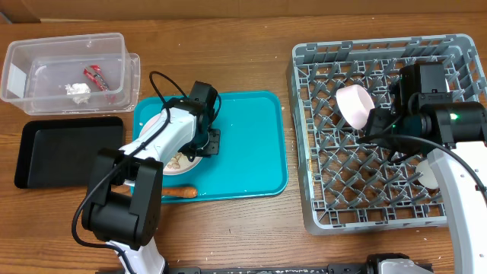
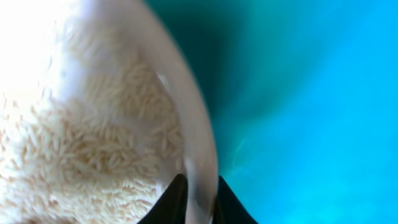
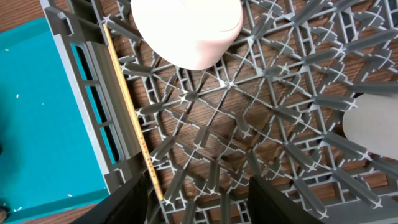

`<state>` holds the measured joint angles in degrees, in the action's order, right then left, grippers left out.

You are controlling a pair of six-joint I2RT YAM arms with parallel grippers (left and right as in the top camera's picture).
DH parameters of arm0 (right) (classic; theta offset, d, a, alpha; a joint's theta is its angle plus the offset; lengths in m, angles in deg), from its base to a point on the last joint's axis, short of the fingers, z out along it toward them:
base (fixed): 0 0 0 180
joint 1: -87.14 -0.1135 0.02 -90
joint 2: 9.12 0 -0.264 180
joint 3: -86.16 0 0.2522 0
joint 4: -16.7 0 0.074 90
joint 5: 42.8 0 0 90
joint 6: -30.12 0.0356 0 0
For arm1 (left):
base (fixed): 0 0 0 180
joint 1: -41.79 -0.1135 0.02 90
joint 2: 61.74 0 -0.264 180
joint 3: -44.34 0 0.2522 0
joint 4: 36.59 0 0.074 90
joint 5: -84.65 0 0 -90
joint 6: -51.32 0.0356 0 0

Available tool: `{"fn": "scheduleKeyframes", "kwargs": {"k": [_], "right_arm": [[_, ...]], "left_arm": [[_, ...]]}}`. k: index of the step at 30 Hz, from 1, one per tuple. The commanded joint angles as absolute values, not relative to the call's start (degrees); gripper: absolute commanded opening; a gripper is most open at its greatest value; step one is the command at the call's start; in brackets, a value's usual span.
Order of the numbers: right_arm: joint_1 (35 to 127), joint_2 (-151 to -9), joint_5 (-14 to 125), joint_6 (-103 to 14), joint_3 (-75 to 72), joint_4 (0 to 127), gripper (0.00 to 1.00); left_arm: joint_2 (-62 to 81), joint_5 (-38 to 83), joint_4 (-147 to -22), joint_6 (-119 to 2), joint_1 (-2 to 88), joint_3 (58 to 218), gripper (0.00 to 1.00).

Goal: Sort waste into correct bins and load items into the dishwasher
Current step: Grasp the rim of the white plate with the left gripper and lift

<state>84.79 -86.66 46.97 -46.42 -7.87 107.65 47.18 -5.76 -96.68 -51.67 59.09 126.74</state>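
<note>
My left gripper (image 1: 207, 144) is shut on the rim of the round white-pink plate (image 1: 154, 125) on the teal tray. In the left wrist view the jaws (image 2: 198, 190) pinch the plate rim (image 2: 189, 118), and rice grains (image 2: 81, 155) lie on the plate. Beige peanut shells (image 1: 176, 160) lie on it too. A small orange carrot (image 1: 183, 192) lies at the tray's front edge. My right gripper (image 1: 378, 125) (image 3: 199, 193) is open and empty over the grey dish rack (image 1: 304, 99) (image 3: 298, 106), beside a pinkish bowl (image 1: 355, 105) (image 3: 186, 31). A wooden chopstick (image 3: 130, 118) lies along the rack wall.
The clear tub (image 1: 19, 61) at the back left holds a red wrapper (image 1: 97, 76) and a white paper wad (image 1: 77, 90). The black tray (image 1: 65, 148) lies in front of it. The teal tray (image 1: 251, 144) sits mid-table. A white dish (image 1: 428, 176) (image 3: 373, 121) rests in the rack.
</note>
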Motion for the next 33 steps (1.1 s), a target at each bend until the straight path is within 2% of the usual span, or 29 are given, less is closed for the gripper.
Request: {"fn": "scheduleKeyframes", "kwargs": {"k": [1, 3, 6, 16, 33], "right_arm": [[84.92, -86.55, 47.34, -46.64, -8.57, 107.54, 0.54], [84.92, -86.55, 47.34, -46.64, -8.57, 107.54, 0.54], [84.92, -86.55, 47.34, -46.64, -8.57, 107.54, 0.54], [84.92, -86.55, 47.34, -46.64, -8.57, 107.56, 0.54], [84.92, -86.55, 47.32, -46.66, -8.57, 107.56, 0.54]], "left_arm": [[49.52, -6.87, -95.89, -51.32, 59.48, 126.35, 0.1], [49.52, -8.71, -95.96, -51.32, 59.5, 126.37, 0.06], [49.52, -10.74, -96.42, -51.11, 59.5, 126.48, 0.04], [49.5, -13.49, -99.43, -50.67, 59.48, 130.35, 0.04], [49.5, -15.0, -113.73, -50.71, 59.48, 143.66, 0.04]]}}
